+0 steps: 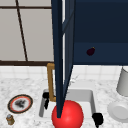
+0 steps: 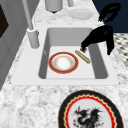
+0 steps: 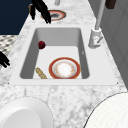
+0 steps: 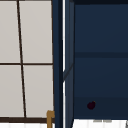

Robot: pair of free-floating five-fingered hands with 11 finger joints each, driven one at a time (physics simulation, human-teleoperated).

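Note:
My left hand (image 1: pixel 45 98) hovers over the sink's (image 1: pixel 86 93) front left corner. In the left side view the left hand (image 2: pixel 100 37) points its straight fingers down toward a tan wooden stick (image 2: pixel 82 56) on the basin floor. In the right side view the left hand (image 3: pixel 40 10) holds nothing. My right hand (image 1: pixel 97 118) floats at the sink's front right; the right hand (image 2: pixel 110 11) has relaxed fingers. A red-rimmed plate (image 3: pixel 64 68) lies flat in the basin beside the stick (image 3: pixel 41 73). A red ball (image 1: pixel 67 115) sits at the sink's front, and this ball (image 3: pixel 41 45) is near the front wall.
An open dark blue cabinet door (image 1: pixel 61 50) hangs over the sink; a dark maroon thing (image 1: pixel 90 51) lies on the shelf inside. On the counter stand a dragon plate (image 1: pixel 20 103), a small jar (image 1: pixel 10 119), a white plate (image 1: pixel 118 111), a white canister (image 1: pixel 123 81) and a silver-grey faucet (image 1: pixel 50 82).

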